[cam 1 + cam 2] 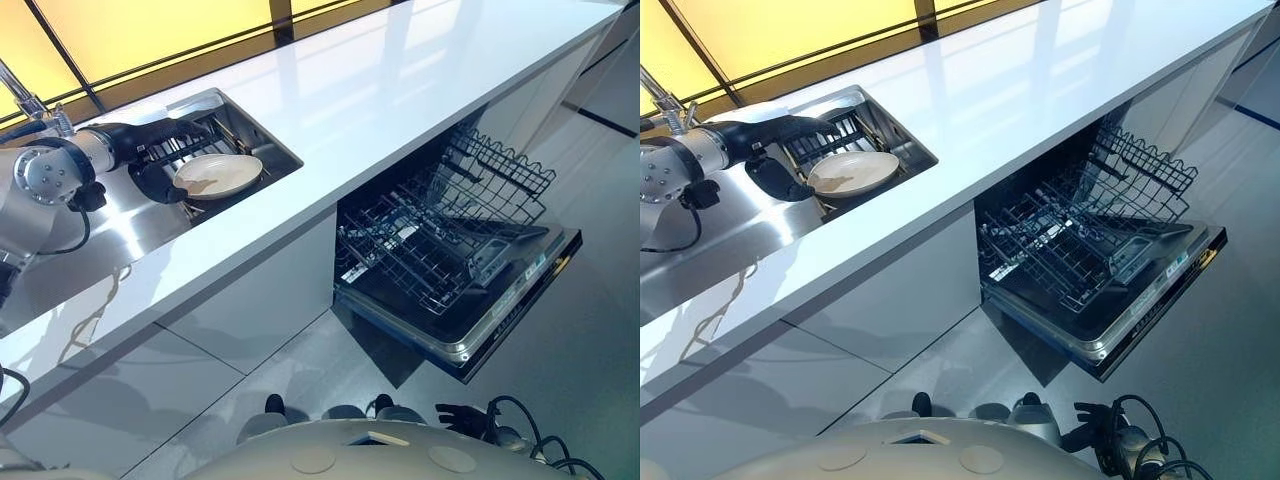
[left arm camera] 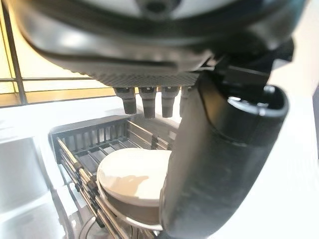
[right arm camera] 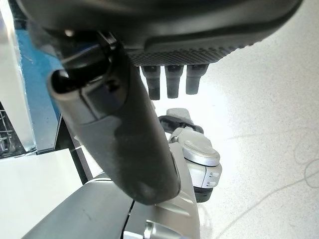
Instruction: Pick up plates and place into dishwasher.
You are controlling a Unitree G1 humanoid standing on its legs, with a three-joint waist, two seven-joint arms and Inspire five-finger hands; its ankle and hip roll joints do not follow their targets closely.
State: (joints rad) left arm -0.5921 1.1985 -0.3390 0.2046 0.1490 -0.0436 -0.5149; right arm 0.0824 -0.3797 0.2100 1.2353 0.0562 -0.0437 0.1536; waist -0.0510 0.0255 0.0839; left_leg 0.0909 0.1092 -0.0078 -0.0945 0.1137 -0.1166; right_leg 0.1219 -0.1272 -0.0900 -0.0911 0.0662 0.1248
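A cream plate [image 1: 218,175] lies flat on a dark rack [image 2: 87,144] inside the steel sink [image 1: 120,215]. My left hand [image 1: 160,150] reaches into the sink at the plate's near-left edge. Its fingers [image 2: 149,102] are straight above the plate [image 2: 134,177] and its thumb [image 2: 214,164] stands out beside the rim, so the hand is open and not closed on the plate. To the right, the dishwasher [image 1: 450,250] is open with its door [image 1: 505,305] down and an empty wire rack [image 1: 420,245] pulled out. My right hand [image 1: 1095,418] hangs low, open and holding nothing.
A long white countertop [image 1: 390,90] runs above the dishwasher. A faucet [image 1: 28,103] stands at the sink's far left. A second wire rack [image 1: 500,165] shows at the dishwasher's far side. Grey tiled floor [image 1: 580,380] lies in front of the lowered door.
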